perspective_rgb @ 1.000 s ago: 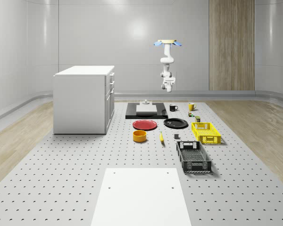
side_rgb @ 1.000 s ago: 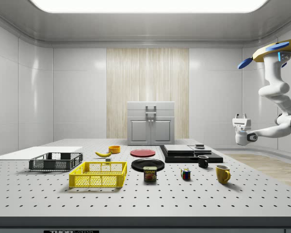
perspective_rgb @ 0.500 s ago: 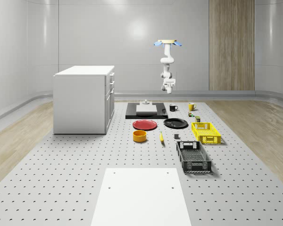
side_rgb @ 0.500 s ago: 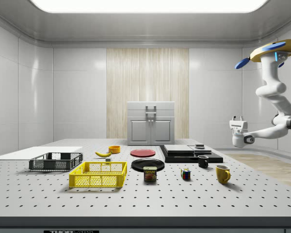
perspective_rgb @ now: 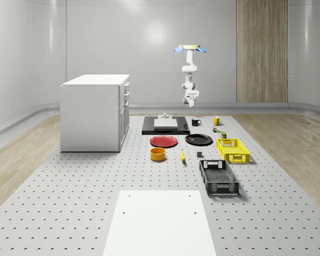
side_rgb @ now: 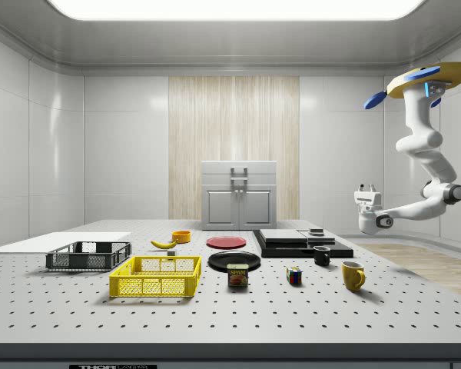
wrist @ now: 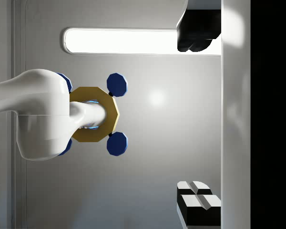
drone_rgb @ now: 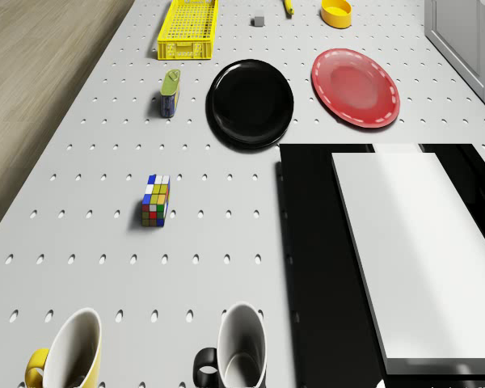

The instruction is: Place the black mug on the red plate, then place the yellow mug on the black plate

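Where it stands upright, the black mug (drone_rgb: 239, 347) looks white-lined.

Whole-scene cam: far, elevated, looks down the perforated grey table (perspective_rgb: 69, 202). Side cam: low, at table edge, faces across. Both share the glossy black round plate (perspective_rgb: 198, 140). Drone cam: near, looks down. Wrist cam: faces up at the gold-bodied drone (wrist: 93, 114).
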Tool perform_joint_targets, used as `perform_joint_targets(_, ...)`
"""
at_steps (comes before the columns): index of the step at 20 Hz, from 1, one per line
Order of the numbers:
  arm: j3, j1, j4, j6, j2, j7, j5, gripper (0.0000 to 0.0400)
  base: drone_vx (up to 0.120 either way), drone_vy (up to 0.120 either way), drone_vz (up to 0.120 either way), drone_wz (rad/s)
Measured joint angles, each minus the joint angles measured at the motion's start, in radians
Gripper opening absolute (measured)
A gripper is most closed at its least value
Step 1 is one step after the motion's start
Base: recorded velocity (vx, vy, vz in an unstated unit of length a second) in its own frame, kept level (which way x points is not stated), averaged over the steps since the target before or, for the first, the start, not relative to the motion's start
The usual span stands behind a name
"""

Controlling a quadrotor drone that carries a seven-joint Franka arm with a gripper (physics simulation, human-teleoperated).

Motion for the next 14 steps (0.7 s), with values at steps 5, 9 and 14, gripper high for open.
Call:
perform_joint_targets(5, 0.001, -0.001, -0.002, 0.003, -0.002, 0.0, -0.001, 0.04, 0.12, -0.072, 0.0, 0.0)
perform_joint_targets(9, 0.002, -0.001, -0.004, 0.006, -0.004, 0.0, -0.002, 0.04, 0.09, -0.07, 0.0, 0.0)
perform_joint_targets(14, 0.004, -0.002, -0.007, 0.01, -0.007, 0.0, -0.005, 0.04, 0.12, 0.0, 0.0, 0.0)
